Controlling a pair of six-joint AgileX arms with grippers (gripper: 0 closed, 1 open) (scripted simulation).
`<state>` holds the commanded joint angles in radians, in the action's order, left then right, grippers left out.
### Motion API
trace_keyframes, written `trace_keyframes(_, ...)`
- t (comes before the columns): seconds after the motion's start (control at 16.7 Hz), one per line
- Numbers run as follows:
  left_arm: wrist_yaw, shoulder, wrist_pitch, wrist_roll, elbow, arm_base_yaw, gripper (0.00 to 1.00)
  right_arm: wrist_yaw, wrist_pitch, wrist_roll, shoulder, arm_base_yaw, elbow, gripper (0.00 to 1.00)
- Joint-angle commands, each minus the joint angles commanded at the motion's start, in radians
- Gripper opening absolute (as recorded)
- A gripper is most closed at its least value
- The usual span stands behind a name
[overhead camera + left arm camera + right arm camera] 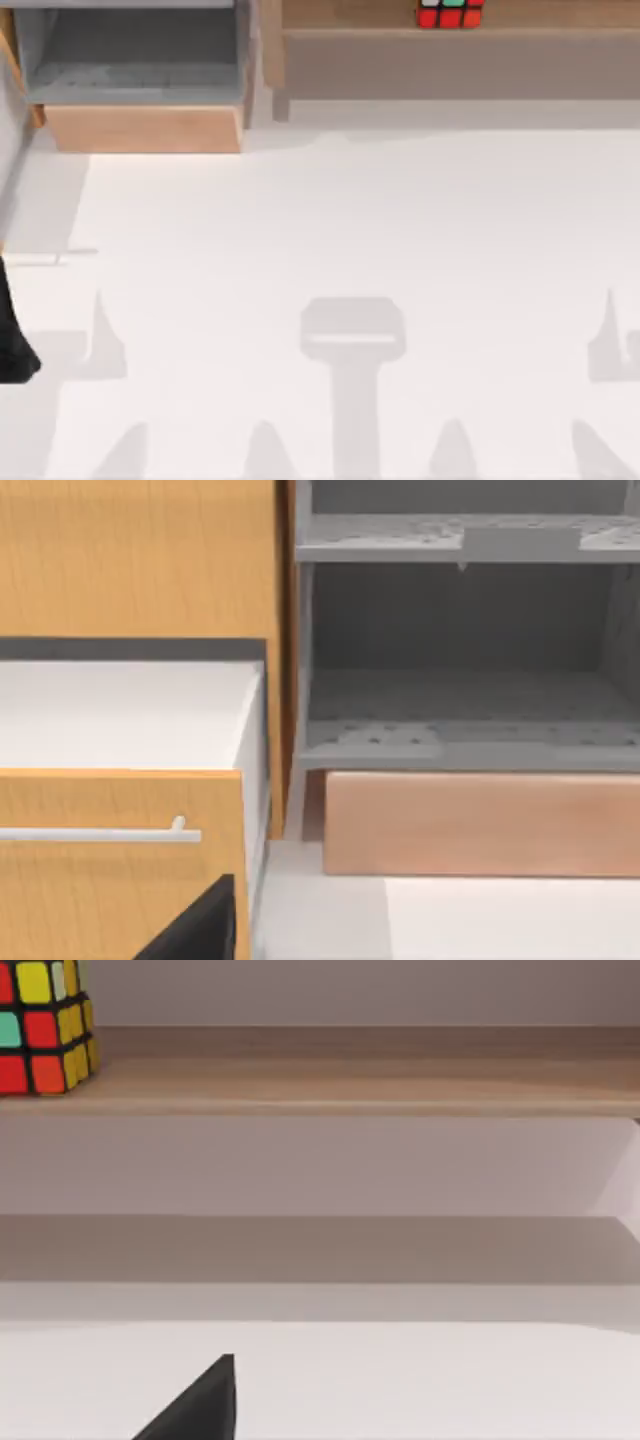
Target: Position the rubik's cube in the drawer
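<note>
White table (330, 220) spreads over most of the top view, with soft grey shadows lying on its near part. At the far left of the table stands a shelf unit, open at the front (140, 128), with grey walls, a grey speckled floor and a light tan base panel facing the near side. In the left wrist view the shelf unit shows the same tan base, and its grey inside is open to the camera; just beside it is an orange-wood cabinet (130, 570) with the drawer, pulled open and white inside, with a thin white handle (100, 833).

To the right of the drawer, along the far edge, runs a long light-wood shelf (460, 40). The cube (450, 13) sits on top of this shelf, well apart from the drawer, and part of it is cut by the picture's edge. In the right wrist view the cube (45, 1025) rests on the shelf board (350, 1085), showing red, yellow, orange and green squares.

The left arm (15, 340) appears as a dark shape at the left edge of the table. For both grippers, I cannot tell if the fingers are open or closed; each wrist view gives just a dark corner near its lower edge.
</note>
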<state>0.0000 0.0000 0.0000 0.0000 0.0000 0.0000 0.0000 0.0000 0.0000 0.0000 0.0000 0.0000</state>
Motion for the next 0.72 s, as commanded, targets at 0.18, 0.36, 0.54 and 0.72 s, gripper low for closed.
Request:
trace_keyframes(0.18,-0.004,0.009,0.0,0.0,0.005,-0.004,1.0,0.0,0.0,0.0,0.0,0.0,0.0,1.0)
trace_keyframes(0.36,-0.041,0.096,0.007,0.003,0.06,-0.042,1.0,0.0,0.0,0.0,0.0,0.0,0.0,1.0)
trace_keyframes(0.54,-0.112,0.273,0.037,0.006,0.178,-0.112,1.0,0.0,0.0,0.0,0.0,0.0,0.0,1.0)
trace_keyframes(0.72,-0.205,0.533,0.103,0.003,0.361,-0.203,1.0,0.0,0.0,0.0,0.0,0.0,0.0,1.0)
